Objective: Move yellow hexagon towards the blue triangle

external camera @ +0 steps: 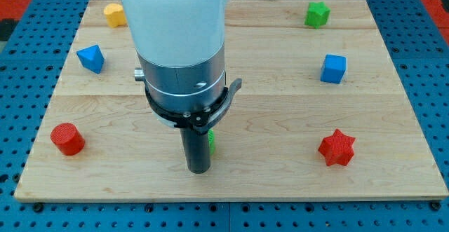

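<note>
1. Surface: pale wooden board [280, 99] on a blue pegboard [435, 64].
2. Yellow hexagon [114, 14]: out of view, hidden by the arm.
3. Blue triangle [90, 58]: well to the left of the hexagon, near the board's left edge; the two stand apart.
4. My tip [198, 170]: bare rod, no jaws to open or close, holding nothing; low on the board at centre, touching or just beside a green block [211, 141], mostly hidden.
5. Others: red cylinder [67, 139], red star [337, 148], blue cube [334, 69], green star [317, 13].
6. Method, as judged: bring the tip round to the hexagon's right side, then push it left toward the triangle with a centred stroke.
</note>
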Controlling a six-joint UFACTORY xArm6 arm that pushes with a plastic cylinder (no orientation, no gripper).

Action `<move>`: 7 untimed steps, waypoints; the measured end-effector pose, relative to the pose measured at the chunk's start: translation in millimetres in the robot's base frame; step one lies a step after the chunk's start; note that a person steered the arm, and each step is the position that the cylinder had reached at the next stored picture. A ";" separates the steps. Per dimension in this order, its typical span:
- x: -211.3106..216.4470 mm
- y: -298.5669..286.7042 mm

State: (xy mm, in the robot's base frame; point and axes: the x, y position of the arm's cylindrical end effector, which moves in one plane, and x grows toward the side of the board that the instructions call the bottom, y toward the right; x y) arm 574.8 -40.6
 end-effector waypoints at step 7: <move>-131.9 97.2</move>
State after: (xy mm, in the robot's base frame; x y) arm 442.8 56.5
